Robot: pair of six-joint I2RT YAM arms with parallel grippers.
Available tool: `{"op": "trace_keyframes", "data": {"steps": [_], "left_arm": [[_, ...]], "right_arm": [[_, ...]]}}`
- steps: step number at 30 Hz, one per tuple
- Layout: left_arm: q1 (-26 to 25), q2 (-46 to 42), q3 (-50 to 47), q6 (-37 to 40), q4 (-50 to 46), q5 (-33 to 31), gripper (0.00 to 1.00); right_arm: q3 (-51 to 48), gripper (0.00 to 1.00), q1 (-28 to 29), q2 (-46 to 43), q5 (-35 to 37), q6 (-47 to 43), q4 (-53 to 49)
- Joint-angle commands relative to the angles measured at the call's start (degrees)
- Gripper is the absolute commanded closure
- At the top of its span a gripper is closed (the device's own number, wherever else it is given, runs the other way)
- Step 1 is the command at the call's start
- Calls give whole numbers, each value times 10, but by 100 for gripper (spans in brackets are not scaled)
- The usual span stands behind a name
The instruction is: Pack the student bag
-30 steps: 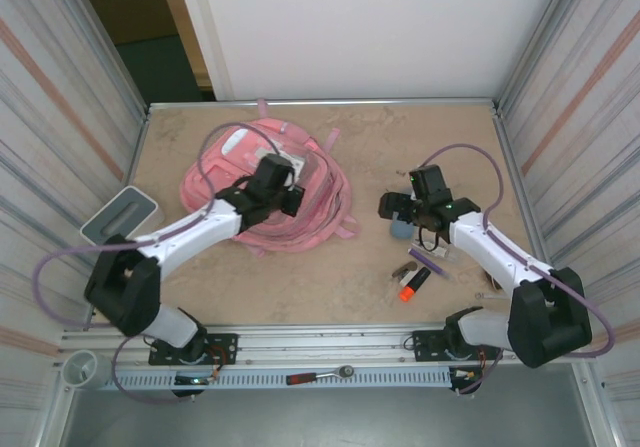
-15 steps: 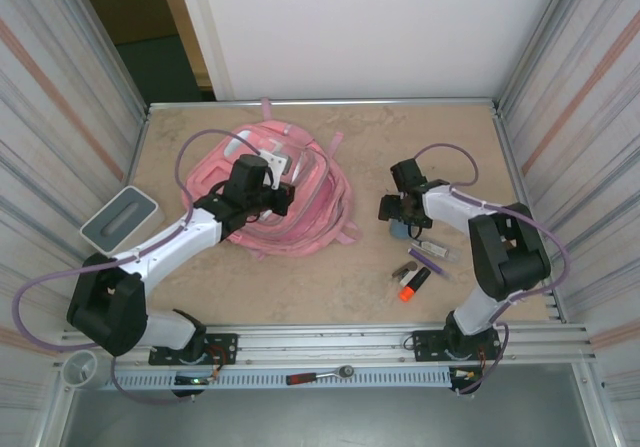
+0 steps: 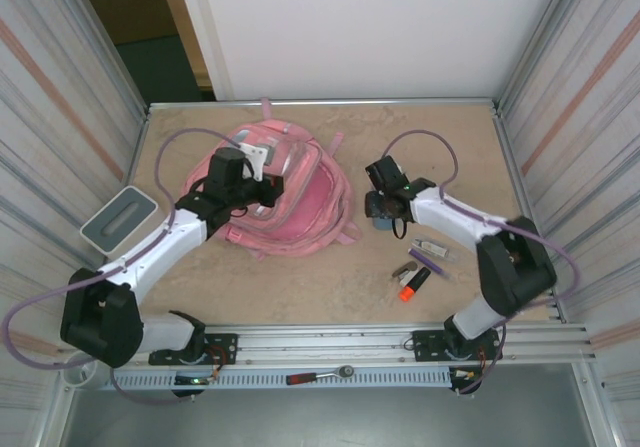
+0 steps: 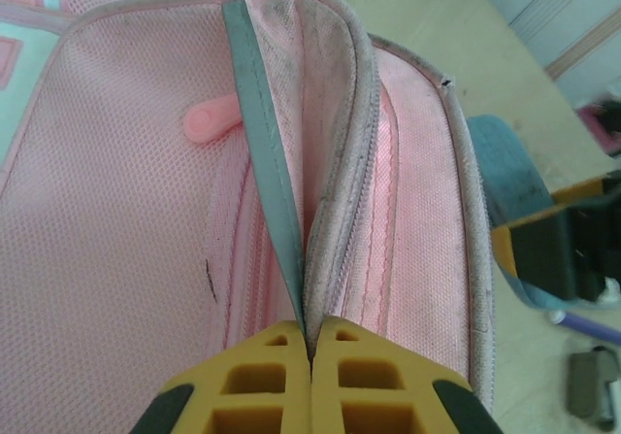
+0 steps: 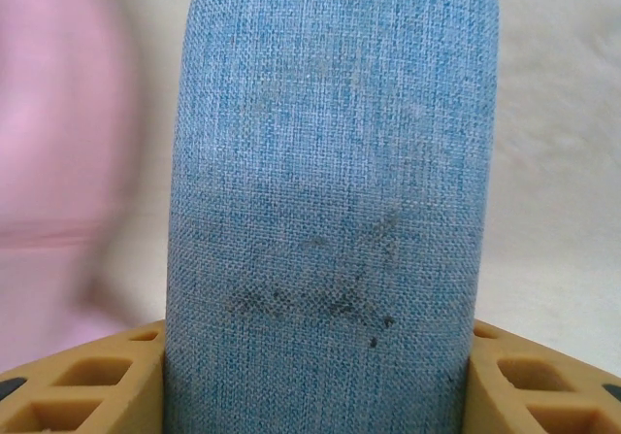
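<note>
One student bag (image 3: 300, 202), made of pink mesh fabric with a grey-trimmed seam, is laid at the left-centre of the table (image 3: 440, 137). Its raised edge is pinched in the closed left gripper (image 4: 310, 356). One rounded blue woven pouch (image 5: 330, 162) is clamped between the yellow fingers of the right gripper (image 5: 315, 342), just beside the bag.

No lettering, brand mark or number can be read anywhere in these views, neither on the large pink fabric backpack (image 3: 300, 202) nor on the blue-grey woven fabric case (image 5: 330, 191) seen in close-up. The backpack's pale front patch and the small orange-and-black marker (image 3: 413, 285) lying on the table may carry print, but both are too small to make out.
</note>
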Motion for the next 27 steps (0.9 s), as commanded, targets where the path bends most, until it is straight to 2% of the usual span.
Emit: {"op": "trace_keyframes", "data": {"steps": [1, 2, 4, 10, 14, 19, 20, 22, 23, 25, 27], "left_arm": [[20, -32, 43, -42, 57, 105, 100], [26, -33, 48, -53, 59, 116, 100], [39, -34, 54, -70, 70, 135, 100], [88, -16, 82, -155, 118, 207, 100], [99, -12, 100, -175, 122, 222, 100], [108, -13, 103, -183, 121, 225, 100], [110, -14, 101, -186, 122, 226, 100], [114, -17, 97, -191, 124, 227, 100], [115, -19, 95, -192, 124, 227, 100], [116, -22, 92, -188, 121, 225, 100], [117, -23, 89, -186, 120, 221, 100]], "right_arm": [[-26, 63, 10, -81, -173, -7, 101], [-28, 63, 12, -81, -224, 5, 131], [-15, 63, 22, -64, -267, 25, 154], [35, 63, 45, 38, -309, 118, 224], [92, 61, 65, 120, -311, 170, 266], [208, 54, 99, 246, -270, 245, 296], [230, 51, 106, 268, -277, 253, 310], [273, 35, 117, 295, -285, 260, 306], [276, 31, 119, 295, -286, 258, 306], [250, 22, 119, 272, -272, 251, 303], [206, 19, 112, 242, -268, 243, 310]]}}
